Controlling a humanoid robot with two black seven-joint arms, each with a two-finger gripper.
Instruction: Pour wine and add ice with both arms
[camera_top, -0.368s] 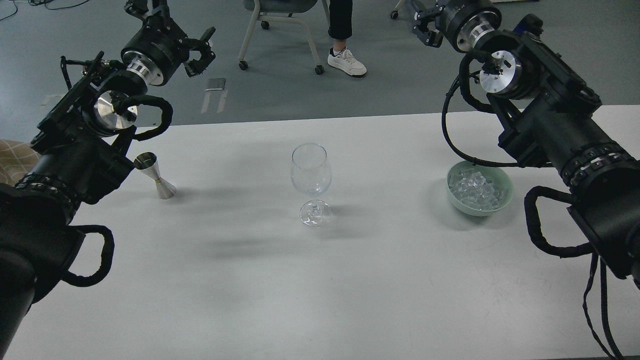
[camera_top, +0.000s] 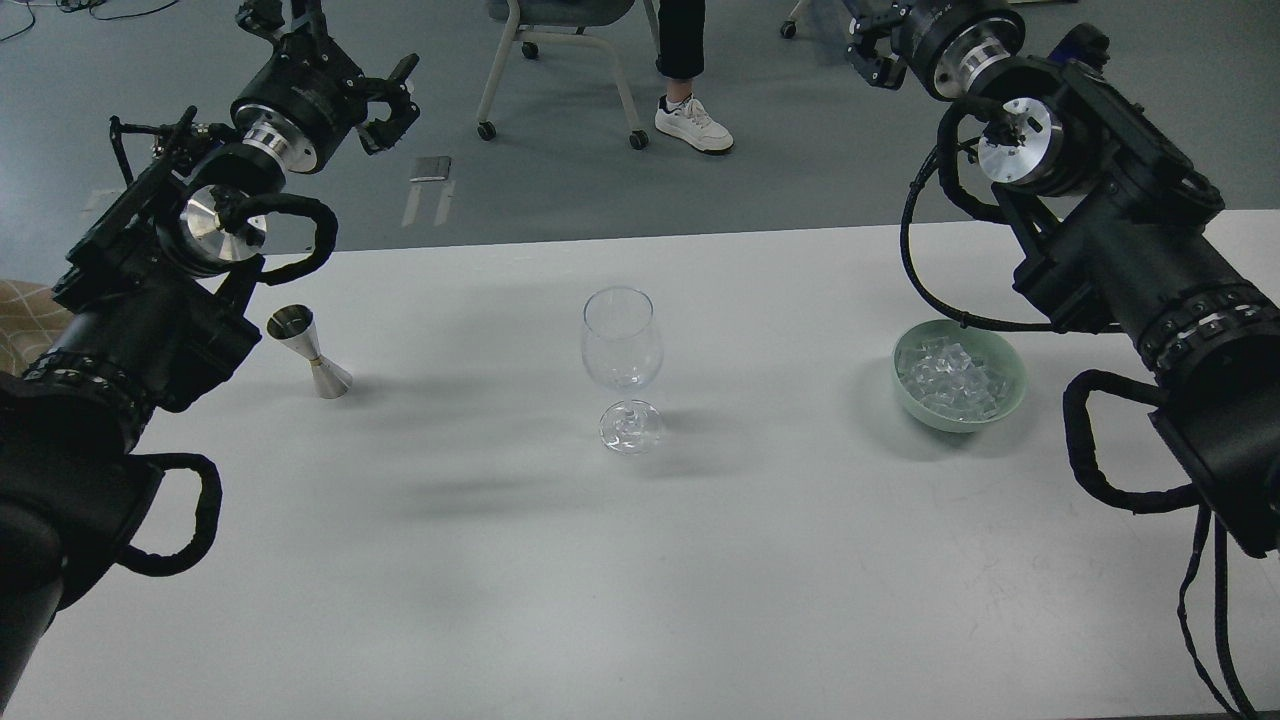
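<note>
1. You are seeing no readable text, label, brand, number or sign anywhere in the head view.
2. The wine glass (camera_top: 621, 340), the metal jigger (camera_top: 308, 350) and the green bowl (camera_top: 960, 375) are showing no markings you can read.

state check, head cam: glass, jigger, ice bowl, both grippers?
wine glass: upright at table centre, no ice in it, liquid not discernible
jigger: upright on the table, untouched, contents not visible
green bowl: upright, full of ice
left gripper: raised beyond the table, open, empty
right gripper: raised, partly out of frame, fingers unclear
</note>
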